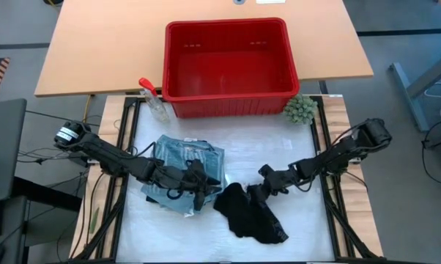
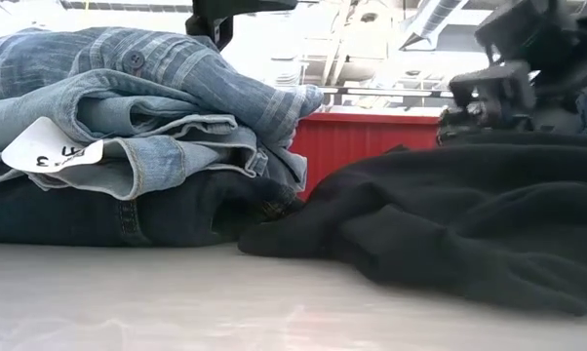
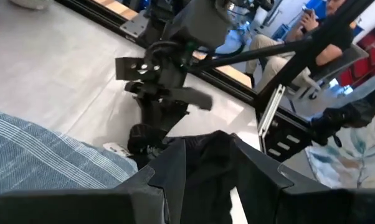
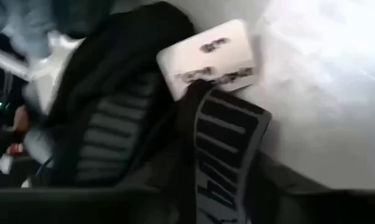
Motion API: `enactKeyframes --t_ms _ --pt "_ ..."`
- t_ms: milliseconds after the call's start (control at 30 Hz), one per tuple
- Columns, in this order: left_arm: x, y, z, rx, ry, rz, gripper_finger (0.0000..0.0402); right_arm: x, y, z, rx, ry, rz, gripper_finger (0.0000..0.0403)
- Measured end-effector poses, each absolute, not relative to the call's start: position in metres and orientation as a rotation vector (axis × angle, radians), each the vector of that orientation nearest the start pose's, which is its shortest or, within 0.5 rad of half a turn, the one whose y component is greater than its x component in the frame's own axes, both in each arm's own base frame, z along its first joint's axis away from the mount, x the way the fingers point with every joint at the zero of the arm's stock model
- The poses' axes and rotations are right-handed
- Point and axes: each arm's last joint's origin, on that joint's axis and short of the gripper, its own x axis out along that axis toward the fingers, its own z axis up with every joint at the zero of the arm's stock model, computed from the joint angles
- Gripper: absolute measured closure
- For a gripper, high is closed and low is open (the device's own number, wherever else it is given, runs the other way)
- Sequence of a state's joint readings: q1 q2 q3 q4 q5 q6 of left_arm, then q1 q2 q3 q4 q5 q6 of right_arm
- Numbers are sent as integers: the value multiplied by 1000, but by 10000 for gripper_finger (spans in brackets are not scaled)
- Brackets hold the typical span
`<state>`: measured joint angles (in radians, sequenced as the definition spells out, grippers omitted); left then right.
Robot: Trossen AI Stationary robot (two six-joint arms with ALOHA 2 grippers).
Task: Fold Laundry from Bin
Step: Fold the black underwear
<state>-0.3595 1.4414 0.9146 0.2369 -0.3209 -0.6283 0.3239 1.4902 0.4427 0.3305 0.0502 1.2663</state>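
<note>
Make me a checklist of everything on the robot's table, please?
Surface: white mat, mostly bare at the right.
Job's things: folded stack of jeans and shirts; black garment crumpled beside it; red bin looks empty.
Clutter: spray bottle and green fuzzy ball by the bin.
End effectors: left end effector at the stack's edge; right end effector on the black garment.
Cables: wires beside the left arm's base.
Surroundings: a seated person beyond the table.

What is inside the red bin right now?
Nothing shows inside the red bin: its bare floor is visible from above. The folded stack and black garment lie on the table in front of it.
</note>
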Motion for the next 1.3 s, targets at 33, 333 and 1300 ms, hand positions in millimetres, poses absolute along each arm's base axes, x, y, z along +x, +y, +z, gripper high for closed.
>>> enactKeyframes --t_ms 33,333,1300 --pt "302 -104 266 -526 281 48 288 236 80 125 1060 755 -196 276" --pt "306 -106 285 -630 168 -223 288 257 96 218 666 589 153 376" --pt "352 -93 346 -178 31 -257 264 292 130 396 -116 1023 630 382"
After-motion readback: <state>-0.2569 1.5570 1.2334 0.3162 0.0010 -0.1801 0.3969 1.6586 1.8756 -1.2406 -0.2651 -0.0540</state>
